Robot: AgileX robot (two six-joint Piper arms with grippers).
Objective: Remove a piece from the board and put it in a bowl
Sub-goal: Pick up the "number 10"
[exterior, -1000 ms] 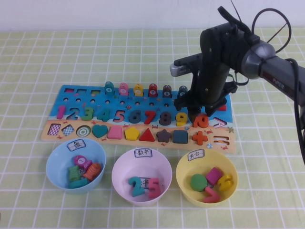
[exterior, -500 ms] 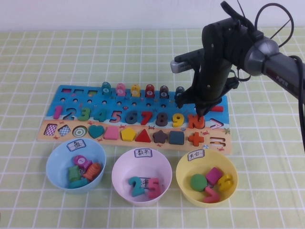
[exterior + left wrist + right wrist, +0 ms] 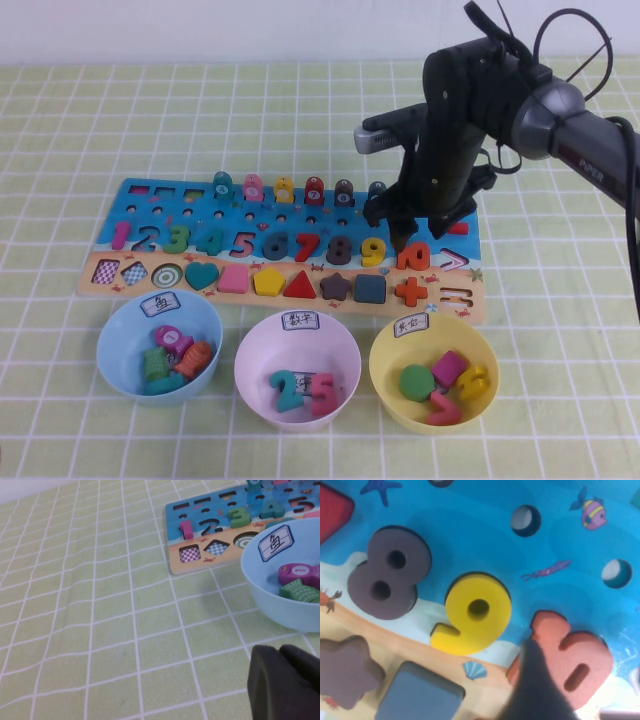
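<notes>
The orange-red "10" (image 3: 415, 257) sits at the right end of the number row on the board (image 3: 150, 206), beside the yellow "9" (image 3: 375, 250). My right gripper (image 3: 408, 244) stands straight over it, open. In the right wrist view one dark finger (image 3: 535, 690) lies across the "10" (image 3: 570, 655), which lies flat in its slot on the board (image 3: 470, 525). The pink bowl (image 3: 250, 352) with its white label stands in front of the board, holding several numbers. My left gripper (image 3: 285, 685) is shut and empty, over the cloth beside the blue bowl (image 3: 270, 590).
A light blue bowl (image 3: 112, 345) with fish pieces stands front left, a yellow bowl (image 3: 482, 352) with shapes front right. Pegs with rings line the board's far edge. A red plus sign (image 3: 411, 291) lies just in front of the "10". The green checked cloth lies all around.
The board slid a little to the left and the right gripper shifted with it. The "10" now lies flat under the fingers. The left arm has not moved.
</notes>
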